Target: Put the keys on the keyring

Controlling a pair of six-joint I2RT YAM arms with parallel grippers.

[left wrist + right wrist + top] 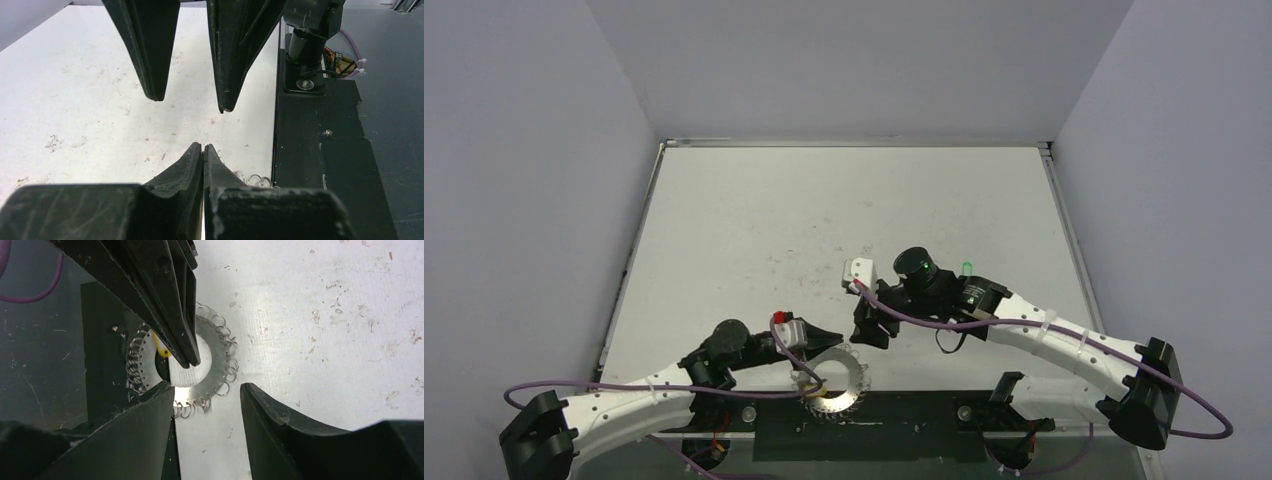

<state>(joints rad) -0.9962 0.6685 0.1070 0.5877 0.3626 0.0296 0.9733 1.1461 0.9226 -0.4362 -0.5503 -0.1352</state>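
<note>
From above, the keyring lies flat on the white counter at the near edge, its near rim over the black strip between the 2 arm bases. The left hand reaches in from the left, its tips just above the ring's far rim. The right hand hangs just beside it on the right, pointing down toward the ring. A small green speck sits by the right arm, too small to identify.

In the left wrist view, the left hand has its 2 fingers pressed together, only a thin slit between them. Facing it from the top of the view, the right hand has its fingers set apart. A few wire loops of the keyring peek out beside the left fingers at the strip's edge.

In the right wrist view, the right hand is spread wide with nothing between its fingers, and the keyring lies just beyond its tips, half on the counter and half on the black strip. The left hand slants in from the upper left, closed, with its tip over the ring's open centre. The yellow key shows as a small sliver right beside those fingers, over the ring's left side. Whether the fingers pinch it cannot be told.
</note>
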